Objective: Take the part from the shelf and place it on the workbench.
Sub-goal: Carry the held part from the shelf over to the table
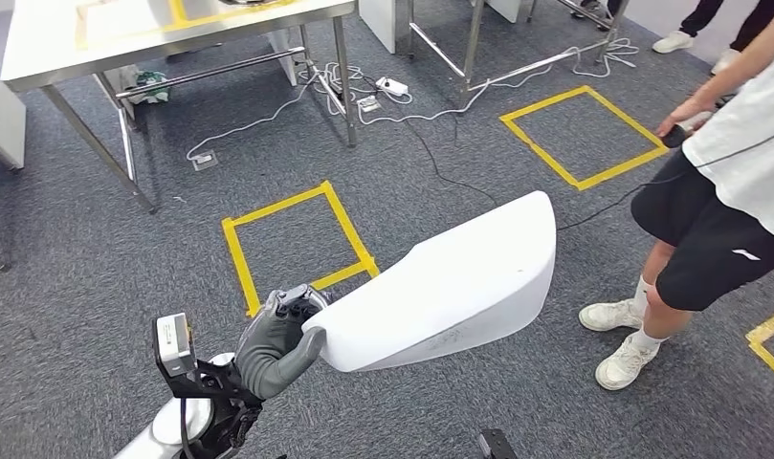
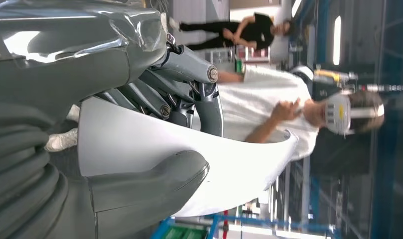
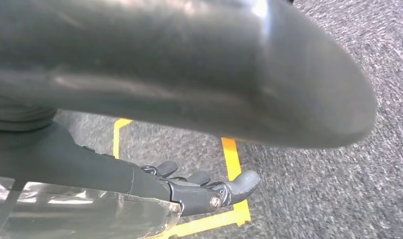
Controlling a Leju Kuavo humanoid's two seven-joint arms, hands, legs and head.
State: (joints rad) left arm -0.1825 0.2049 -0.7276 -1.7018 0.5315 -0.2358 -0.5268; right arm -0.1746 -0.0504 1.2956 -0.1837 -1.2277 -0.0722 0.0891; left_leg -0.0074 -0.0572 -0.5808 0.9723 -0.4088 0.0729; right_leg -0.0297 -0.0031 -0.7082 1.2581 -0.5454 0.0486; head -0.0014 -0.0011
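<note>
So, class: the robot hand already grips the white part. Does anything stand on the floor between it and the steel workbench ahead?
Nothing visible blocks the way. The left robot hand holds the white part; grey carpet with a yellow tape square lies before the workbench. White cables lie near its legs.

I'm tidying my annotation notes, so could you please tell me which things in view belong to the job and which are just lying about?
Job in hand:
- white part, held by the left hand
- workbench, still some way ahead

Just about:
- yellow tape squares on the carpet
- white cables and power strip
- person standing nearby
- right hand, holding nothing
</note>
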